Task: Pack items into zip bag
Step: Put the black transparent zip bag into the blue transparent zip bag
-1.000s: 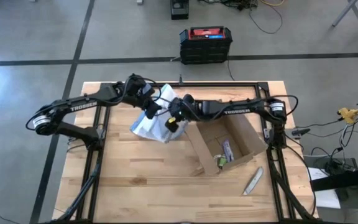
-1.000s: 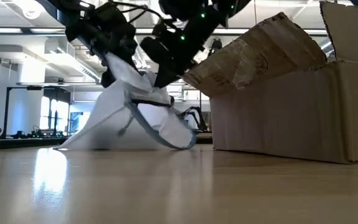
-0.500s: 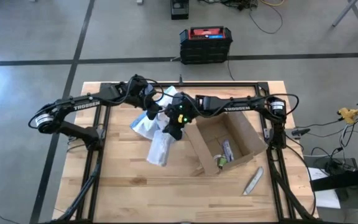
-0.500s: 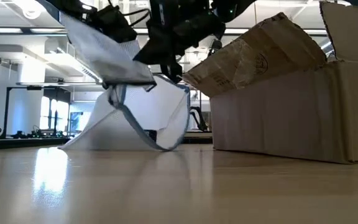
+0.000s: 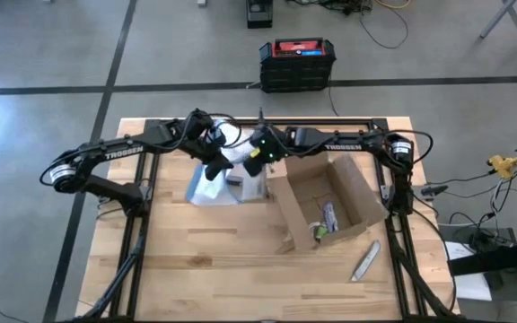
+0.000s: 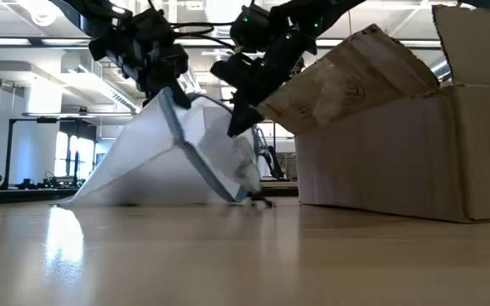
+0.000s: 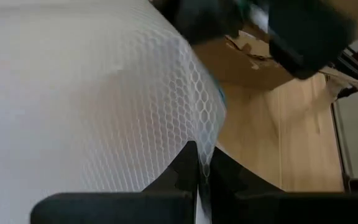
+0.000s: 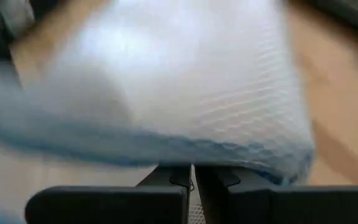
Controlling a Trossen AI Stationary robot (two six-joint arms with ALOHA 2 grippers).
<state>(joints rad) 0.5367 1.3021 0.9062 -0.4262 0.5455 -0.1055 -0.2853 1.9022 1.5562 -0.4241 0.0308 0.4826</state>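
The bag [image 5: 225,176] now hangs bunched between both arms at the table's [image 5: 205,260] far middle, its lower corner on the wood, where half a second ago it trailed nearer. The left gripper [image 5: 214,154] pinches its rim; the right gripper [image 5: 257,154], pulled back beside the box [image 5: 326,199], clamps the blue strip. Judging by this, the mouth is being repositioned; a small grey item shows through the bag.

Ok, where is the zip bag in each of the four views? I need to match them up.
High view: zip bag left of centre, between both grippers, just left of the cardboard box.
Low view: bag left of centre, one end on the table, top lifted; box to its right.
Left wrist view: bag fills most of the frame; box beyond it.
Right wrist view: bag fills the frame; box not seen.
Shared landmark: the cardboard box.
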